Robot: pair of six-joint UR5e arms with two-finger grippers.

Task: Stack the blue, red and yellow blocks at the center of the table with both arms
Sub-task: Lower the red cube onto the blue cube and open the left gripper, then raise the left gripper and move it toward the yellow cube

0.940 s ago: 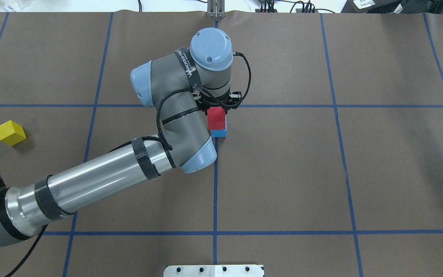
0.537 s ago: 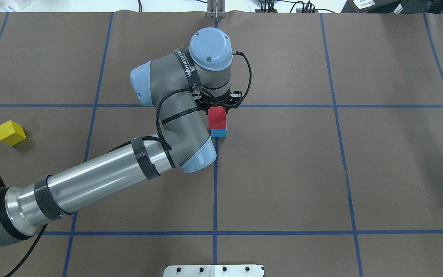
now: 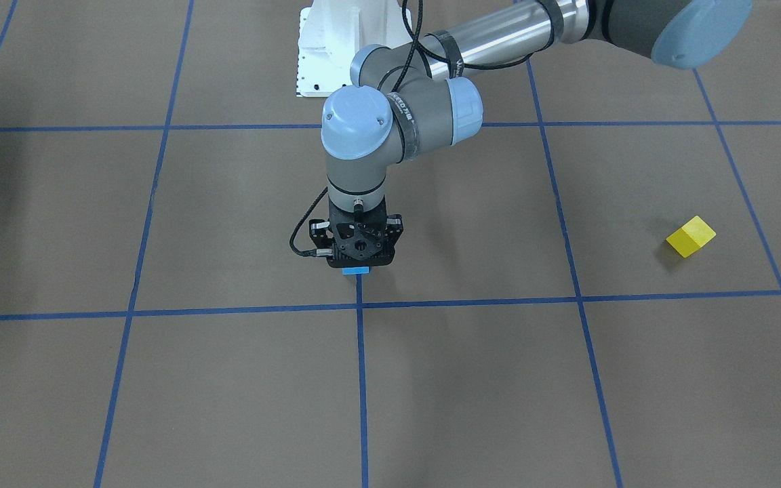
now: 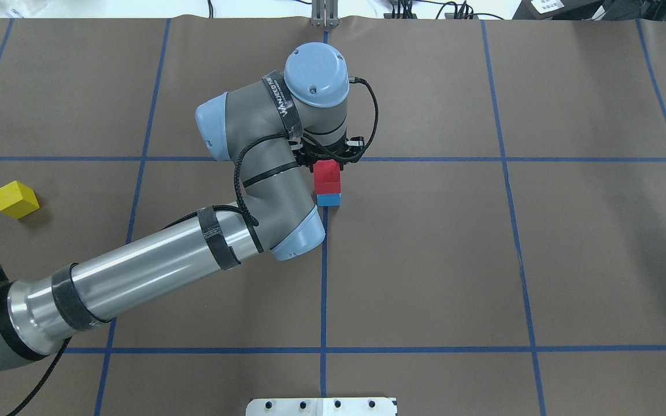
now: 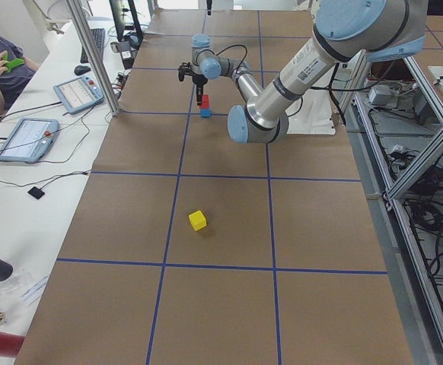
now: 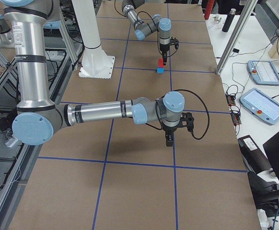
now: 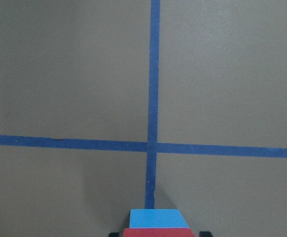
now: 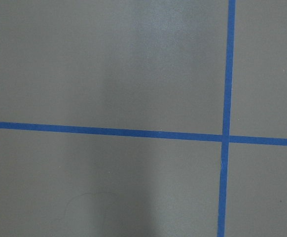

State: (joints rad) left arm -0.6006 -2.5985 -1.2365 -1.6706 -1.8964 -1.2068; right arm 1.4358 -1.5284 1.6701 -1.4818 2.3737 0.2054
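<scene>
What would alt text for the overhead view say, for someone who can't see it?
The left gripper is at a red block stacked on a blue block at the table's center; a yellow block lies alone far left.

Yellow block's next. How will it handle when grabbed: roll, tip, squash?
The yellow block is a flat-faced cube lying flat, so it likely won't roll or tip. Its matte faces probably grip well. It sits skewed to the tape lines, so an unaligned grasp may twist it.

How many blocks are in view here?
3. Blue block at the table's centre; red block stacked on it, under the open left hand; yellow block alone toward the robot's left. None seem hidden.
</scene>
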